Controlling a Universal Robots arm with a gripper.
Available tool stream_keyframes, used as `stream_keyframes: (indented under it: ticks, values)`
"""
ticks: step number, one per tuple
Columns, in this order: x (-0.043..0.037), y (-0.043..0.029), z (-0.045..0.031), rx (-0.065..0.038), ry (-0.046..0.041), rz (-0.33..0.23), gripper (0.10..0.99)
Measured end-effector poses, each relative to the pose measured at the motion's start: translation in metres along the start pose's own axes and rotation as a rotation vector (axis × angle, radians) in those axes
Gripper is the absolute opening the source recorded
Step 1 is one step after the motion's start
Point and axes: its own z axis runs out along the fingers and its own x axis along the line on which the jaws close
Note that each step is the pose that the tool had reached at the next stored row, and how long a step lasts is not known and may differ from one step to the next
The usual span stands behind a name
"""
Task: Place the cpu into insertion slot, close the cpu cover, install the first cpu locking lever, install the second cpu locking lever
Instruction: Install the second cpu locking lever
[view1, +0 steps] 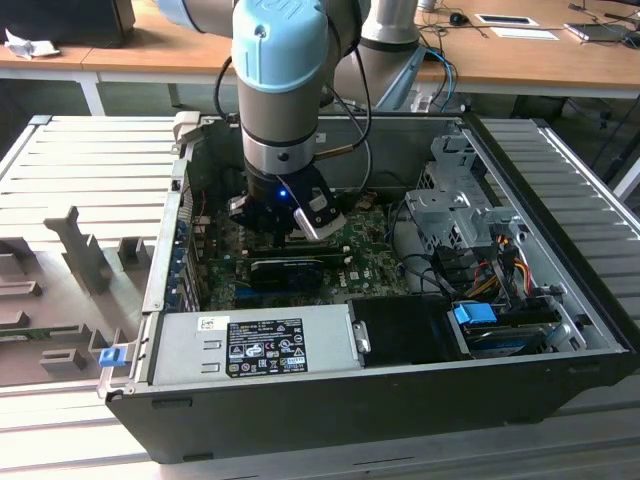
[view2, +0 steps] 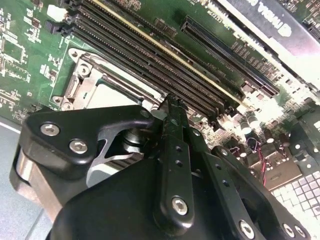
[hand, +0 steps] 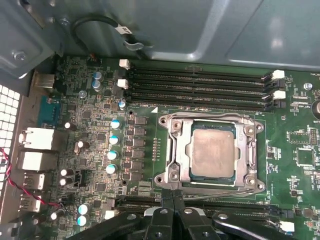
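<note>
Reaches straight down in the exterior view, a light blue and grey arm (view1: 278, 80) standing near vertical, wrist lowest with a small blue light lit on its dark end. Carries a black gripper (view1: 300, 222) at the tip, low beneath the wrist. Shows in both wrist views two slim black fingers (hand: 172, 207) pressed side by side with no gap between the tips (view2: 170, 107), linkage bars folded in close behind them
</note>
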Motion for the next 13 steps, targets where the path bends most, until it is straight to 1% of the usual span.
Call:
stream_keyframes:
  ticks: [4,5,7,8,11,13]
  values:
    - [0.0002,-0.0019,0.0044,-0.008,-0.0007,0.000,0.106]
    - [0.0006,-0.0022,0.0057,-0.013,-0.0014,0.000,0.106]
    - [0.0016,-0.0024,0.0068,-0.019,-0.0024,0.000,0.106]
    - [0.0027,-0.0026,0.0078,-0.026,-0.0035,0.000,0.106]
    - [0.0034,-0.0032,0.0110,-0.035,-0.0052,-0.001,0.106]
    - [0.0043,-0.0035,0.0135,-0.043,-0.0069,0.000,0.106]
